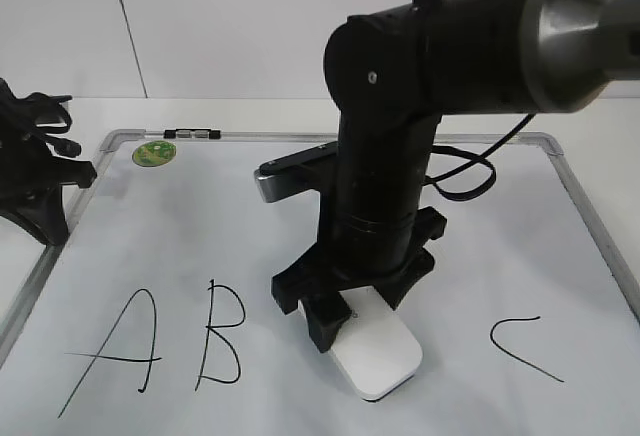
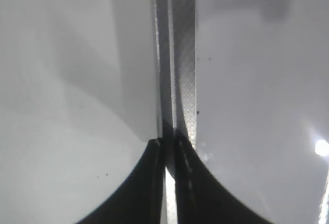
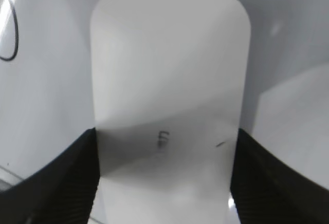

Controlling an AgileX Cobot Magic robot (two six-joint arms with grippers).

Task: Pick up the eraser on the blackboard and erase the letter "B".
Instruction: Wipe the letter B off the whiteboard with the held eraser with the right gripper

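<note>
Nearest the exterior camera: eraser (image 1: pixel 380 356) is held just above the whiteboard (image 1: pixel 250 246), low centre, between the letter "B" (image 1: pixel 220 334) on its left and the "C" (image 1: pixel 525 346) well off to its right. "A" (image 1: pixel 118 351) sits just left of the B. Right gripper (image 1: pixel 352 318) is down over the eraser's far end; in the right wrist view the two black fingers (image 3: pixel 67 178) bracket the eraser's (image 3: pixel 169 90) long sides, pads at or touching the edges, so I read it as clamped on the eraser. The eraser looks lifted a little off the board; I can't rule out a slight tilt. A curved stroke (image 3: pixel 10 29) at the top left of that view is probably part of the C. Progress: the grasp and lift are made, and the B is fully intact with no smearing visible, so shifting left and wiping remain. Further back: a green sticker (image 1: pixel 153 153) sits near the board's top-left corner and a small dark clip (image 1: pixel 193 133) on the top frame. Left gripper (image 1: pixel 45 191) is parked off the board's left edge; its wrist view shows the jaws pressed together, nothing between them, over a frame rail (image 2: pixel 180 54).
</note>
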